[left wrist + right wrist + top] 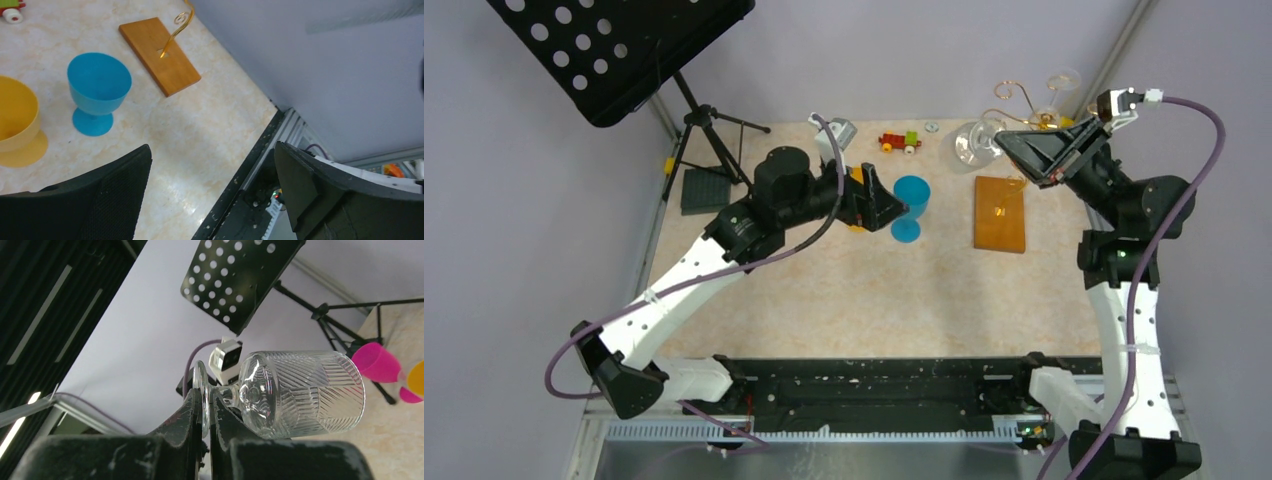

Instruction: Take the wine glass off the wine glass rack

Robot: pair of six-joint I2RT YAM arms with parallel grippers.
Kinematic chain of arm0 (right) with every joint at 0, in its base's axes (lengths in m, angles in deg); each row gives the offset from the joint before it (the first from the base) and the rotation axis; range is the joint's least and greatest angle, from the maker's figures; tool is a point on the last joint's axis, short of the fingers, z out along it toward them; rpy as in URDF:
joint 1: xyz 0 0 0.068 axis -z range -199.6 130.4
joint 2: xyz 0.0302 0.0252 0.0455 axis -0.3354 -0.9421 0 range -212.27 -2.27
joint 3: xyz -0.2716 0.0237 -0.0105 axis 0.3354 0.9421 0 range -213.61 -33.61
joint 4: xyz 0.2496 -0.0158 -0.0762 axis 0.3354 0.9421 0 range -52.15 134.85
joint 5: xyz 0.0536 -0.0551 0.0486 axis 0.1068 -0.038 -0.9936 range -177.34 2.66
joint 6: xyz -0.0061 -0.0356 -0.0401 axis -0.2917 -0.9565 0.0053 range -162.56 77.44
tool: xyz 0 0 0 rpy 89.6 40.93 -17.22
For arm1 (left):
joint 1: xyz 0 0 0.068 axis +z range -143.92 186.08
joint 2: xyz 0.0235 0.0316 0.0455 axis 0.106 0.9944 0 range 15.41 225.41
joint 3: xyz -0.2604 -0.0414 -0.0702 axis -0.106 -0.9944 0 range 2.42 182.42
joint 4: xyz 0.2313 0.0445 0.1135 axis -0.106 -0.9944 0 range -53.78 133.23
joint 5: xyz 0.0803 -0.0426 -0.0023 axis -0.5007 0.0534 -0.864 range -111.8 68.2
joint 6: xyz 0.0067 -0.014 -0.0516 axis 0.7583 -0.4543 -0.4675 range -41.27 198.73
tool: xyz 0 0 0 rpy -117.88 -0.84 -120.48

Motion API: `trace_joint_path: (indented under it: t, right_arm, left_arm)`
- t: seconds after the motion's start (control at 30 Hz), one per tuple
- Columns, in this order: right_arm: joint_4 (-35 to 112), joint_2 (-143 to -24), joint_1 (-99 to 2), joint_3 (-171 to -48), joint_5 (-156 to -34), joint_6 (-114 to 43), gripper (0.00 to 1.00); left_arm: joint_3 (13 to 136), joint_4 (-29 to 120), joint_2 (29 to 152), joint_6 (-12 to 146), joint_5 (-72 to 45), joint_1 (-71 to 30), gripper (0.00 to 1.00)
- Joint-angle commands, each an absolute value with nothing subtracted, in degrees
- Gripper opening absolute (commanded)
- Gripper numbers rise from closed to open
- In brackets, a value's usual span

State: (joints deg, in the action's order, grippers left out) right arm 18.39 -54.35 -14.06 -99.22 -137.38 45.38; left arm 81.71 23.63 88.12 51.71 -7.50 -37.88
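The wine glass rack is a gold wire stand (1014, 97) on an orange-brown wooden base (1000, 213) at the back right. My right gripper (1004, 142) is shut on the foot of a clear ribbed wine glass (975, 144) and holds it on its side, left of the wire arms and above the table. In the right wrist view the fingers (187, 412) clamp the glass foot, and the bowl (305, 392) points away. My left gripper (894, 205) is open and empty beside a blue goblet (911, 205). Its wrist view shows the base (159, 55) and the wire (179, 22).
A second clear glass (1060, 82) hangs by the rack's far arms. A black music stand (624, 50) on a tripod stands at the back left. A toy train (900, 141) lies at the back. A yellow goblet (15, 120) and a pink goblet (375, 362) stand near the blue one (98, 87).
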Motion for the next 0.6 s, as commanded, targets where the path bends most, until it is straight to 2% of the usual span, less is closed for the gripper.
trace_joint_path:
  t: [0.0,0.3,0.57]
  right_arm:
    - [2.5,-55.6,-18.2,-98.2,-135.8,53.1,0.00]
    - [-3.8,-55.5,-21.9,-94.5,-133.8,59.0,0.00]
    - [-8.5,-56.1,-27.8,-90.9,-130.3,61.7,0.00]
  left_arm:
    - [80.4,38.6,85.9,40.9,1.0,-34.9,0.96]
    - [71.4,76.3,87.0,8.5,17.3,-25.6,0.96]
    - [72.5,91.3,93.3,-7.2,21.6,-25.6,0.93]
